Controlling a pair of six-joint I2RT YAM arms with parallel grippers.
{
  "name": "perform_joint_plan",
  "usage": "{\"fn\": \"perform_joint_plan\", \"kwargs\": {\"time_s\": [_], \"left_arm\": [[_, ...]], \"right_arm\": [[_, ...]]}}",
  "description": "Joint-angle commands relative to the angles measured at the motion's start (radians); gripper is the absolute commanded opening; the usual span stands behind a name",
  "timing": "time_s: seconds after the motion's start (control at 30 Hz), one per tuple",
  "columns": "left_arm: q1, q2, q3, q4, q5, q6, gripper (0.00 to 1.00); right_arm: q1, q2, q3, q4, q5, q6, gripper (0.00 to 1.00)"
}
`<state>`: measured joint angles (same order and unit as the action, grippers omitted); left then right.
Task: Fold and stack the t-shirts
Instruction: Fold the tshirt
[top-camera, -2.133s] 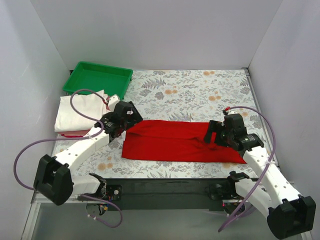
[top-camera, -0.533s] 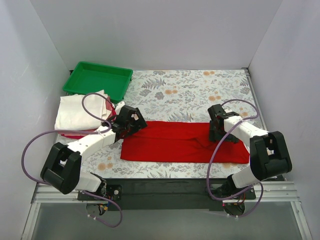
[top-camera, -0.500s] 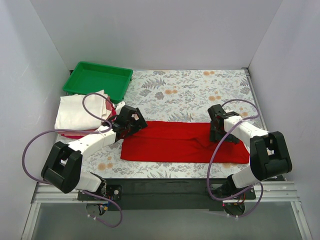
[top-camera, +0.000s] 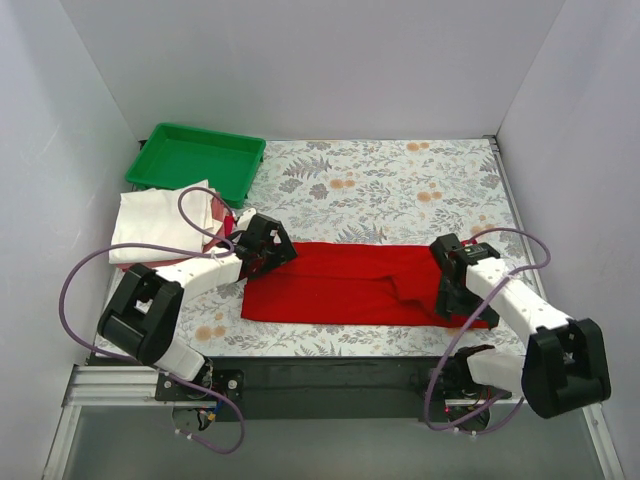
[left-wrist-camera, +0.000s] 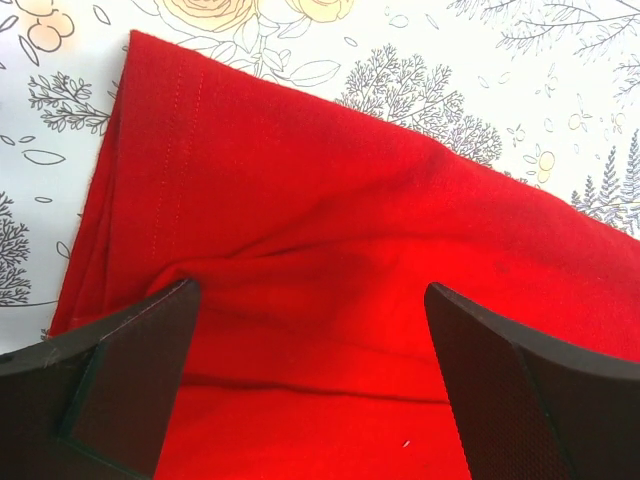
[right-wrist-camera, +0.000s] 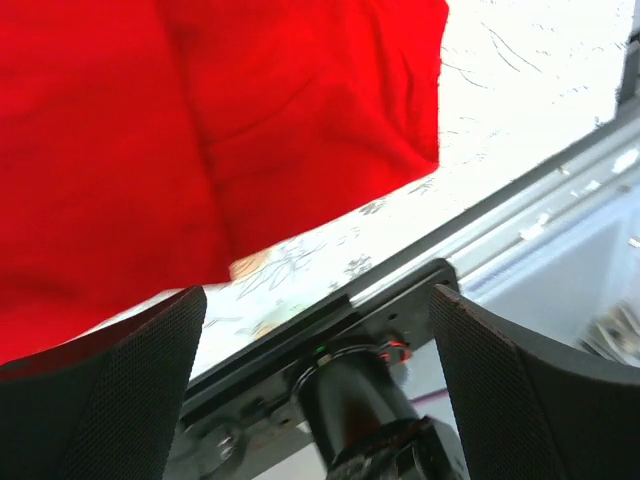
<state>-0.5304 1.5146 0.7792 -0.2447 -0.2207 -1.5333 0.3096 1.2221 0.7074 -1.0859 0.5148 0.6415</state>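
Observation:
A bright red t-shirt lies folded into a long band across the front of the table. It fills the left wrist view and the upper left of the right wrist view. My left gripper is open and empty, low over the band's left end. My right gripper is open and empty over the band's right end near the front edge. A cream-white t-shirt lies folded at the left on top of another red one.
A green plastic tray stands at the back left. The floral table cover lies bare behind the band. The table's front rail and the right arm's base show below the right gripper. White walls enclose the table.
The right gripper has moved forward and right, from the band's back edge to its front right part. The left gripper has edged slightly right onto the band's left end. The band looks unchanged.

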Motion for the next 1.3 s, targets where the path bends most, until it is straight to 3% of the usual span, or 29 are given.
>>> {"fn": "perform_joint_plan", "kwargs": {"time_s": [0.0, 0.13, 0.23, 0.27, 0.43, 0.5, 0.53, 0.77, 1.03, 1.13, 1.27], "left_arm": [[0.000, -0.022, 0.025, 0.012, -0.006, 0.007, 0.95], [0.000, -0.059, 0.011, 0.012, -0.015, 0.009, 0.95], [0.000, -0.067, 0.017, 0.007, -0.023, 0.018, 0.95], [0.001, -0.067, 0.022, 0.007, -0.028, 0.022, 0.95], [0.000, -0.037, 0.058, 0.005, -0.010, 0.036, 0.95], [0.000, -0.018, 0.058, 0.005, -0.003, 0.036, 0.95], [0.000, 0.002, 0.055, 0.004, -0.006, 0.039, 0.95], [0.001, 0.024, 0.026, -0.022, 0.038, 0.041, 0.95], [-0.020, -0.050, -0.054, -0.080, 0.125, 0.002, 0.96], [-0.048, -0.065, -0.083, -0.088, 0.176, -0.033, 0.96], [-0.165, -0.042, -0.110, -0.070, 0.266, -0.105, 0.96]], "right_arm": [[0.008, -0.139, 0.090, -0.032, -0.051, 0.023, 0.98], [0.010, -0.211, 0.148, 0.171, -0.195, -0.118, 0.98], [0.008, -0.223, 0.123, 0.344, -0.387, -0.187, 0.98], [0.006, -0.217, 0.121, 0.362, -0.378, -0.189, 0.98], [-0.050, -0.073, 0.165, 0.411, -0.234, -0.180, 0.98], [-0.072, -0.001, 0.158, 0.504, -0.289, -0.215, 0.98], [-0.107, 0.081, 0.147, 0.583, -0.396, -0.232, 0.98], [-0.179, 0.368, 0.202, 0.676, -0.579, -0.230, 0.98], [-0.184, 0.703, 0.486, 0.715, -0.703, -0.267, 0.98], [-0.182, 0.836, 0.660, 0.718, -0.757, -0.287, 0.98], [-0.175, 1.014, 0.944, 0.718, -0.869, -0.305, 0.98]]}}
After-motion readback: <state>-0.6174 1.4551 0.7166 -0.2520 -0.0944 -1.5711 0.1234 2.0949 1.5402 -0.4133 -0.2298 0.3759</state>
